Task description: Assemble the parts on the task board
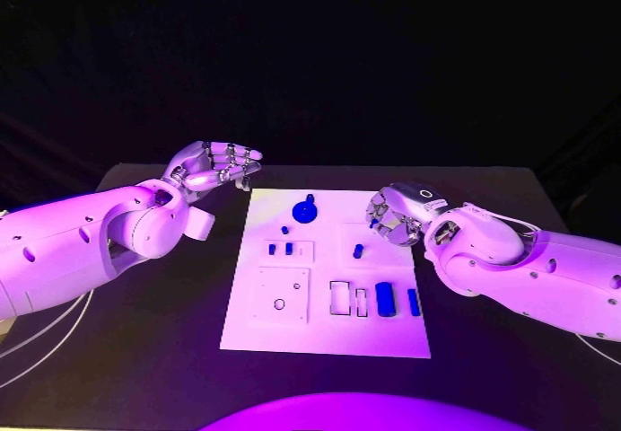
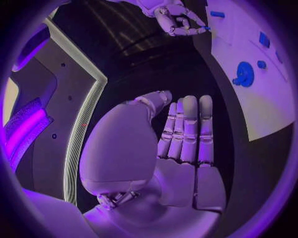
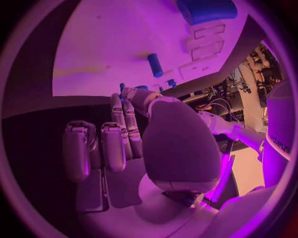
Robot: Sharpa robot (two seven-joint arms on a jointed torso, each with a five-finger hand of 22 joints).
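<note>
In the right wrist view, a large blue part [image 3: 206, 10] is cut off by the circle's rim at twelve o'clock. Some task board [image 1: 324, 337] recesses are empty. The right robot hand [image 1: 392, 215] fingertips are hidden against the board.

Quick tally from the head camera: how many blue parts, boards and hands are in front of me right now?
Blue parts: 8, as far as I can tell
Task board: 1
Hands: 2, the left hand and the right hand
Total: 11
</note>
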